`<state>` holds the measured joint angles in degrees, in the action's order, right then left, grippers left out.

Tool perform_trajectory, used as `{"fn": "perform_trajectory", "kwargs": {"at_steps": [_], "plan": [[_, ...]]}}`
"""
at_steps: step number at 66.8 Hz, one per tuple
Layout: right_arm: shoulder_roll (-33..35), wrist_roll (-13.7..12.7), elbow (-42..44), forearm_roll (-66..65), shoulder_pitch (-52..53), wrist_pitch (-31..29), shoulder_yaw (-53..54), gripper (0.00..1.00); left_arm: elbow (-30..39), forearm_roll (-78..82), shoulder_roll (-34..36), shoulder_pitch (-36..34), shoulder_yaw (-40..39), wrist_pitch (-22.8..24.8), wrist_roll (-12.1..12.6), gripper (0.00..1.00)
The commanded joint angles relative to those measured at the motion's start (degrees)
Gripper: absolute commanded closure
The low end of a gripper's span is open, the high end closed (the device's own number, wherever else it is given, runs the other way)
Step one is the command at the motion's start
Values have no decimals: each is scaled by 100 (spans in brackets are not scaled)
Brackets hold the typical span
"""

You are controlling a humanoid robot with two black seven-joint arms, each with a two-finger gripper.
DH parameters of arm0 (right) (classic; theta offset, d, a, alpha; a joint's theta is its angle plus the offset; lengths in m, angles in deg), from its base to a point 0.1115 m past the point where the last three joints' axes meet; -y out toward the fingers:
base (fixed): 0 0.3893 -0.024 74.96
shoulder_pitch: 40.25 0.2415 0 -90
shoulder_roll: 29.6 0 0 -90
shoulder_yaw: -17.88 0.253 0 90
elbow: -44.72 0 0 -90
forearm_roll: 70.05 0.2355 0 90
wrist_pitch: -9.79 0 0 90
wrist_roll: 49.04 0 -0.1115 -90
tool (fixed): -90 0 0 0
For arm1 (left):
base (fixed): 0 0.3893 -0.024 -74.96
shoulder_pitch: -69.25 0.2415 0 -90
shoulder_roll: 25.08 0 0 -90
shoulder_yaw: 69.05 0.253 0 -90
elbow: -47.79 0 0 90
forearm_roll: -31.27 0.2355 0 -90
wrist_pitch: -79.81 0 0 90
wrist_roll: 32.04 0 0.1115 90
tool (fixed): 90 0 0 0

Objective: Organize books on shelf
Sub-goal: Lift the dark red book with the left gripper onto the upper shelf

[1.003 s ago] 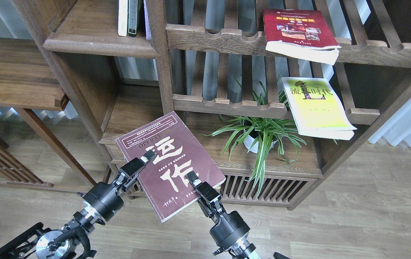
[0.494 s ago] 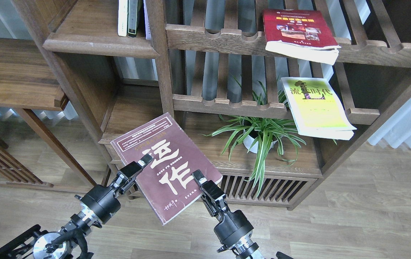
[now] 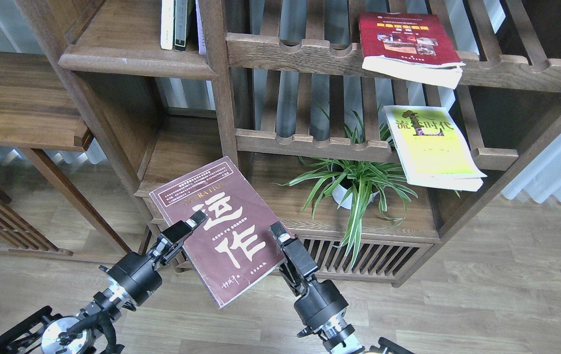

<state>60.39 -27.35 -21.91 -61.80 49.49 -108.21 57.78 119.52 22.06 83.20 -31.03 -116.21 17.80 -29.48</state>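
Note:
The dark maroon book [image 3: 221,231] with big white characters hangs tilted in front of the bookcase's low left part. My left gripper [image 3: 189,228] is shut on its left edge, one finger on the cover. My right gripper [image 3: 279,236] lies along the book's right edge, with only one finger showing. The thick red book [image 3: 408,42] lies flat on the upper slatted rack. The yellow-green book [image 3: 433,147] lies on the lower slatted rack, overhanging its front. The solid shelf [image 3: 133,54] is at the upper left.
Several upright books [image 3: 177,24] stand at the right end of the solid shelf. A potted spider plant [image 3: 354,187] sits on the low board under the racks. A lower solid board [image 3: 182,152] lies behind the maroon book. A side table [image 3: 20,108] is at the left.
The maroon book has shifted slightly left and down with my left gripper. My right gripper has slid from on top of the cover out to the book's right edge.

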Motion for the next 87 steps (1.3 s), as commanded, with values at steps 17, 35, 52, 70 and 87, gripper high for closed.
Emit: {"fn": "perform_trajectory", "kwargs": {"at_steps": [17, 35, 52, 70, 87], "plan": [[1, -7, 379, -16, 122, 0, 615, 12, 298, 1324, 351, 44, -584, 1, -36, 86], [1, -16, 371, -33, 245, 0, 756, 12, 738, 2098, 430, 158, -1682, 1, -36, 91], [1, -16, 344, -86, 368, 0, 694, 12, 747, 2414, 334, 185, -2956, 1, 297, 93], [1, -16, 344, -306, 597, 0, 677, 12, 747, 2257, -536, 193, -4477, 1, 1264, 94], [1, -16, 362, -306, 676, 0, 686, 12, 747, 1817, -1388, -26, -4925, 1, 1704, 96]]}}
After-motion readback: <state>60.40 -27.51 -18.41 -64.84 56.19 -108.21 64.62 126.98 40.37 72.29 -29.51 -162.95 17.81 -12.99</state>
